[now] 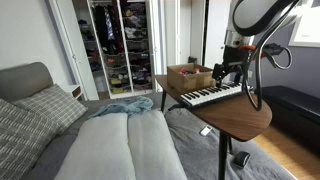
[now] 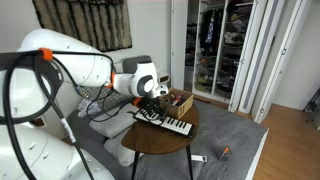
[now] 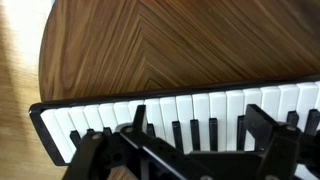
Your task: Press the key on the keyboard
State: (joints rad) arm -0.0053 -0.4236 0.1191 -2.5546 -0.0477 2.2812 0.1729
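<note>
The slim black piano-style keyboard (image 3: pixel 100 118), with its row of white and black keys, lies on the round, dark wooden desk (image 3: pixel 150 50). In the wrist view it runs across the lower half of the picture, with its left end in view and bare herringbone-grained wood beyond it. The black two-fingered tool (image 3: pixel 200 130) comes in from the bottom edge with its fingers (image 3: pixel 268 130) spread wide apart. One finger stands over the keys at the left and the other over the keys at the right, with several white and black keys showing in the gap between them. Nothing is held between the fingers. The fingertips overlap the key row, but the pictures do not show whether they rest on the keys or hover just above.

In an exterior view the tool (image 1: pixel 226 72) hangs from the white arm above the far end of the keyboard (image 1: pixel 210 96), which lies slantwise across the middle of the desk (image 1: pixel 245 118). The open brown cardboard box (image 1: pixel 188 76) stands just beside the keyboard, further back on the desk, and is shorter than it. In an exterior view from the arm's side, the tool (image 2: pixel 157 100) is low over the keyboard (image 2: pixel 168 123), near the box (image 2: pixel 181 102).

A grey bed (image 1: pixel 120 145) with checked pillows stands next to the desk.
</note>
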